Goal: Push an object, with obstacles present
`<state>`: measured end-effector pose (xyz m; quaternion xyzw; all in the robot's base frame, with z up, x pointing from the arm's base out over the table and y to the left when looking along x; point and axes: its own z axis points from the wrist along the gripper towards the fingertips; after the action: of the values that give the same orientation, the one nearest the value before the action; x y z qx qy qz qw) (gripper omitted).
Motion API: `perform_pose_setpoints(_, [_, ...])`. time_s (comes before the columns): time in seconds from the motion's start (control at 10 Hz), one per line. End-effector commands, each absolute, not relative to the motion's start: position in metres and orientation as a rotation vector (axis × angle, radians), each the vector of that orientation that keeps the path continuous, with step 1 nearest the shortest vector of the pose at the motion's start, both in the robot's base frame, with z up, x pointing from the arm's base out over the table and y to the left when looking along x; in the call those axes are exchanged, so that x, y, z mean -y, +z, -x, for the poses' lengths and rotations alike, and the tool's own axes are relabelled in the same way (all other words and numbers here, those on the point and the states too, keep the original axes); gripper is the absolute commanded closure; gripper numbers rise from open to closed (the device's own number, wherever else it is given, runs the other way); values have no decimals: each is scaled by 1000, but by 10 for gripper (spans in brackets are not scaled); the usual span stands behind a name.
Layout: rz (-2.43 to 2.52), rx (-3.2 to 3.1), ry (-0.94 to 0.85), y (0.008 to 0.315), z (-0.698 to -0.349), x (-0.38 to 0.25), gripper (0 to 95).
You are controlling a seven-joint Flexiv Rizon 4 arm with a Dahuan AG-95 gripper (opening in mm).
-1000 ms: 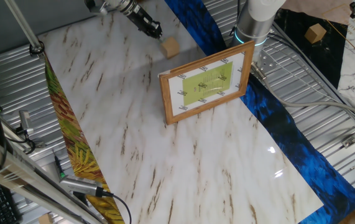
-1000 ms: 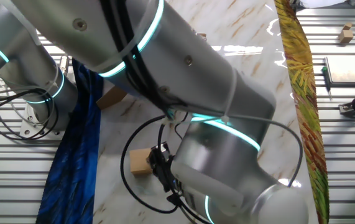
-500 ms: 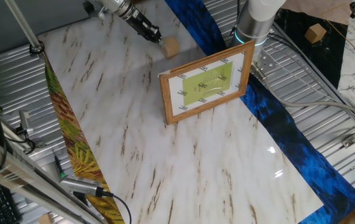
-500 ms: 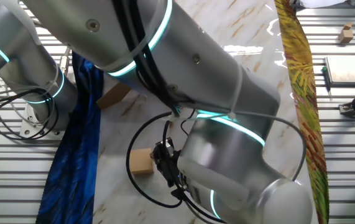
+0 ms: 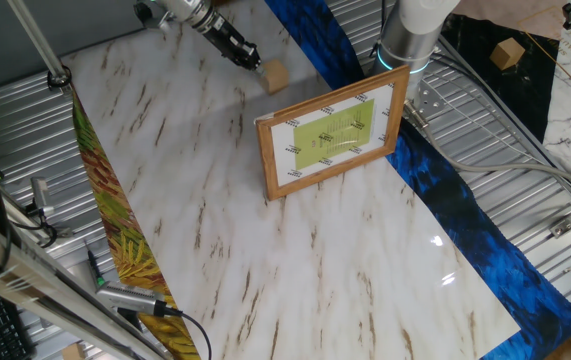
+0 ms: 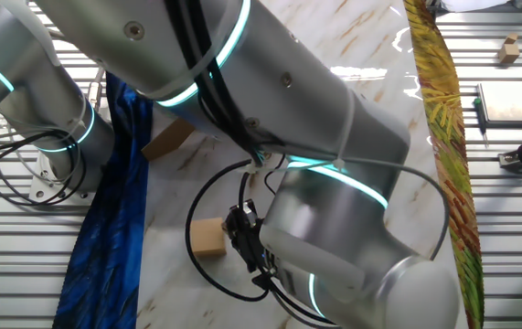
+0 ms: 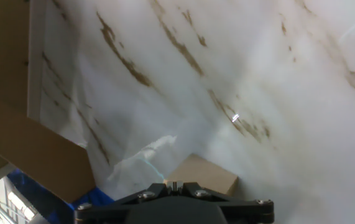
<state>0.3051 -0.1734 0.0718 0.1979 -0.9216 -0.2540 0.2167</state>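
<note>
In one fixed view, your gripper (image 5: 252, 61) sits low over the far end of the marble table (image 5: 295, 260), its dark fingers drawn together into one narrow tip with nothing between them. The small wooden block (image 5: 275, 75) lies just right of that tip; you cannot tell from here whether they touch. A wooden picture frame (image 5: 333, 138) stands upright on the table, nearer than the block and to its right, apart from it. A blue cloth (image 5: 465, 215) runs along the table's right edge and a leaf-patterned strip (image 5: 115, 235) along its left. A second wooden block (image 5: 508, 52) sits off the table at far right. In the other fixed view, the arm (image 6: 315, 137) fills most of the picture; the block (image 6: 208, 238) rests on the marble just left of the black wrist hardware, close to the blue cloth (image 6: 114, 210). In the hand view, the block (image 7: 203, 176) lies right ahead of the closed fingertips, slightly right of centre, and the frame's brown back (image 7: 28, 146) rises at the left.
</note>
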Motion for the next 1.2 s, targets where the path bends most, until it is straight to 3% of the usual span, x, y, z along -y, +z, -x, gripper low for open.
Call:
perform_pose_setpoints(0.1, [-548, 2565, -693, 73, -306, 169, 950])
perform_pose_setpoints(1.2, [-551, 2677, -676, 80, -296, 187, 950])
